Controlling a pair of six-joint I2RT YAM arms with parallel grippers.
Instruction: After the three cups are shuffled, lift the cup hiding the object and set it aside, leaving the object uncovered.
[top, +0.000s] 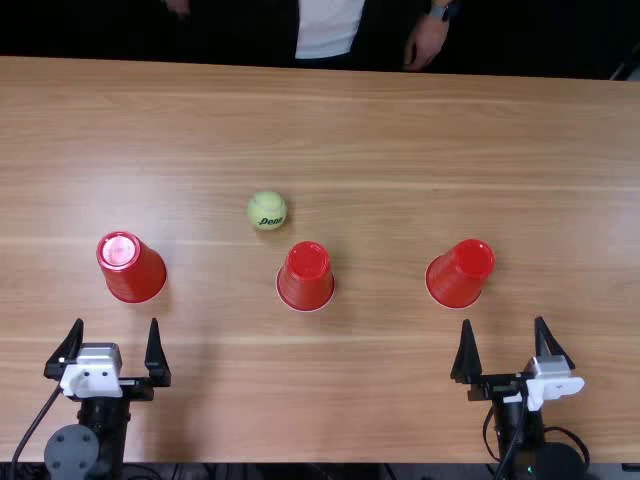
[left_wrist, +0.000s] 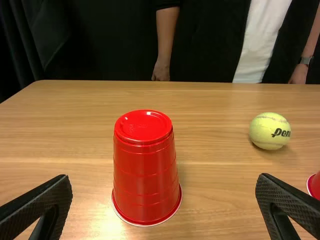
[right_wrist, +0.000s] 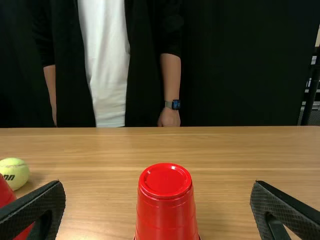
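Fingers (top: 156, 355) of the left gripper (top: 115, 335) and right gripper (top: 503, 335) are spread wide, each pair squarely facing the inverted left cup (top: 128, 268) or right cup (top: 460, 273) just ahead, apparently ready to grasp, while the tennis ball (top: 267, 210) lies uncovered beyond the middle cup (top: 305, 277), between the two pairs.

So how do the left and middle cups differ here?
The left cup stands just ahead of the left gripper; the middle cup stands ahead of neither gripper. The tennis ball lies close behind the middle cup, far from the left cup. Both are red, upside down.
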